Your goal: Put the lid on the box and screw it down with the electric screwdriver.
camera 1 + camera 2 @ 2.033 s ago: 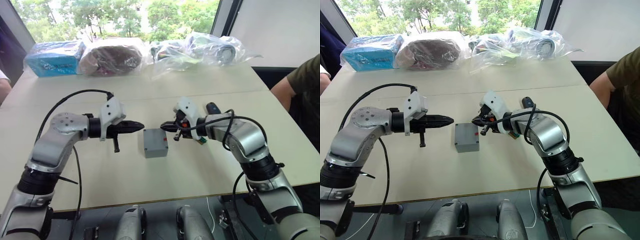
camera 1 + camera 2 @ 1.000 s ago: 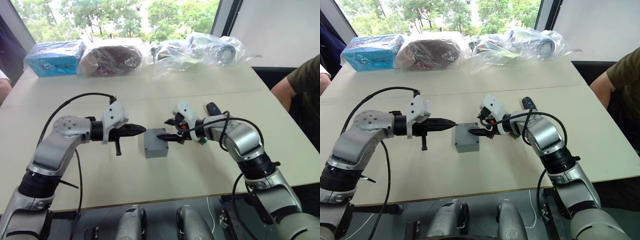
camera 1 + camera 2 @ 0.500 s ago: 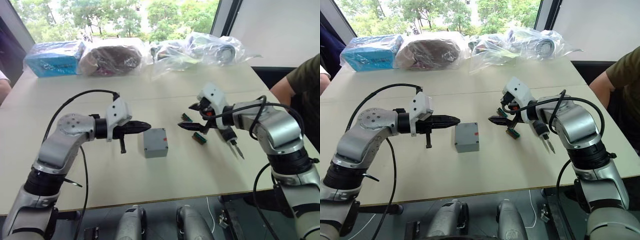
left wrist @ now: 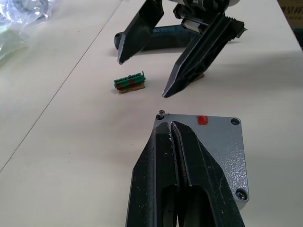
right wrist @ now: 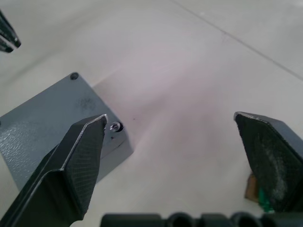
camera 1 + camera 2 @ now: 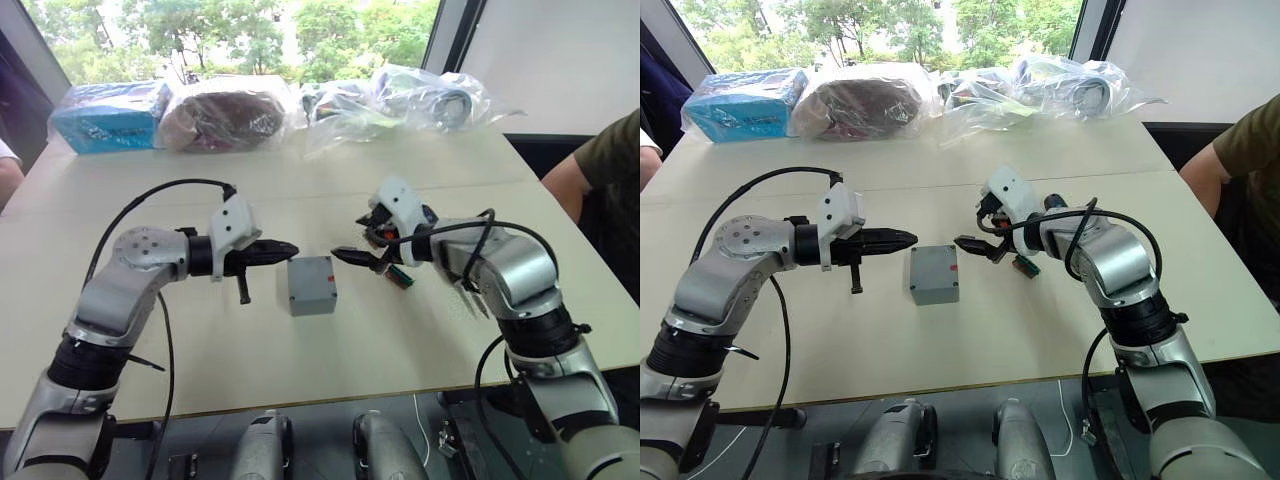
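Grey box (image 6: pixel 311 285), with the lid (image 4: pixel 213 142) already seated on top of it, is seen resting on the table (image 6: pixel 300 360), and it serves as the landmark between the two arms. A small red mark (image 4: pixel 202 120) is carried on the lid near the edge facing the right gripper, and screws are seen at its corners; one screw (image 5: pixel 114 126) stands slightly raised at the corner nearest the right gripper.

To the robot's left of the box, the left gripper (image 6: pixel 285 249) is held level well above the table, its two black fingers pressed together and empty, the tips pointing at the box and reaching to its near edge. To the robot's right of the box, the right gripper (image 6: pixel 362 250) is held with its fingers spread wide and nothing between them; the lower fingertip (image 5: pixel 90 137) hangs close beside the raised corner screw, while the other finger (image 5: pixel 272 151) stands well apart from the box.

Beyond the right gripper, farther from the box, the electric screwdriver (image 4: pixel 163 40) is seen lying on the table, gripped by neither hand. Two small green-brown blocks are placed on that same side of the box: one (image 4: pixel 129 82) near the right gripper's fingertips, another (image 6: pixel 400 276) under the right forearm. Along the table's far edge, well apart from the box, a blue package (image 6: pixel 105 117) and several clear plastic bags (image 6: pixel 400 100) are laid. A person's arm (image 6: pixel 590 160) is seen at the table's right side.
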You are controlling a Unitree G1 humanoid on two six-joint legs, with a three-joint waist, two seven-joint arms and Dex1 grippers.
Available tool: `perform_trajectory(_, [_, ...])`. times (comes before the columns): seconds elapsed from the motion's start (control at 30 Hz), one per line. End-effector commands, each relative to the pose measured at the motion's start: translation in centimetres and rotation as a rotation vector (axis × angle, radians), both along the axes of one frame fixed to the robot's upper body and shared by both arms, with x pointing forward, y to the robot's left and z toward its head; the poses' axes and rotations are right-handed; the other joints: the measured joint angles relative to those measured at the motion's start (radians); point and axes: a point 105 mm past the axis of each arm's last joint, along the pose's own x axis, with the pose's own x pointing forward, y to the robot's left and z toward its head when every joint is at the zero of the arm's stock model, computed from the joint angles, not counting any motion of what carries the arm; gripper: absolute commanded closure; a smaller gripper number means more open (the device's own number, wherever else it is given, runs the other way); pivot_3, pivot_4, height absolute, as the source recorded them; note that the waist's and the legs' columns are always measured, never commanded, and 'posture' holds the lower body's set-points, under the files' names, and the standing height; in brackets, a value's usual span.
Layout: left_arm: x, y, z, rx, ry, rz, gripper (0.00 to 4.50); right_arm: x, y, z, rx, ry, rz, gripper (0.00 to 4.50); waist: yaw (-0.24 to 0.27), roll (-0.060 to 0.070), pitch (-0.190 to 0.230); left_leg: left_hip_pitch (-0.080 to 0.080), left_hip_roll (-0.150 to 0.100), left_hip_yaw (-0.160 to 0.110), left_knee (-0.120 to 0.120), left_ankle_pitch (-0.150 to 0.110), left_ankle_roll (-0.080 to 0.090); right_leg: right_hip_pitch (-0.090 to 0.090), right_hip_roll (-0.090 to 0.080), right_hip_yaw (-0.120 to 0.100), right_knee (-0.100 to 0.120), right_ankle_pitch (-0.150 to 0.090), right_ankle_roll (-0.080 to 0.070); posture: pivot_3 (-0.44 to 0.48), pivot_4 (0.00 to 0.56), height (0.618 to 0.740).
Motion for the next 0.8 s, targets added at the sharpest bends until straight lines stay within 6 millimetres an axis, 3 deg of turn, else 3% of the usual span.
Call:
perform_trajectory(0.03, [-0.1,0.1,1.3,0.001,-0.054,0.002,4.5,0.3,0.3,0.4,0.001,-0.039,0.004,0.01,0.0,0.0,0.0,0.0,0.0,0.0,0.0,0.0,0.0,0.0,0.0,0.0,0.0,0.0,0.0,0.0,0.15,0.74])
perform_trajectory(0.47, [-0.2,0.2,1.3,0.006,-0.051,0.006,4.5,0.8,0.6,0.0,-0.005,-0.04,0.02,0.01,-0.001,0.0,0.0,0.0,0.0,0.0,0.0,0.0,0.0,0.0,0.0,0.0,0.0,0.0,0.0,0.0,0.15,0.74])
perform_trajectory(0.8, [-0.3,0.2,1.3,0.008,-0.048,0.004,4.5,1.4,0.4,0.9,-0.003,-0.068,0.01,0.01,-0.001,0.0,0.0,0.0,0.0,0.0,0.0,0.0,0.0,0.0,0.0,0.0,0.0,0.0,0.0,0.0,0.15,0.74])
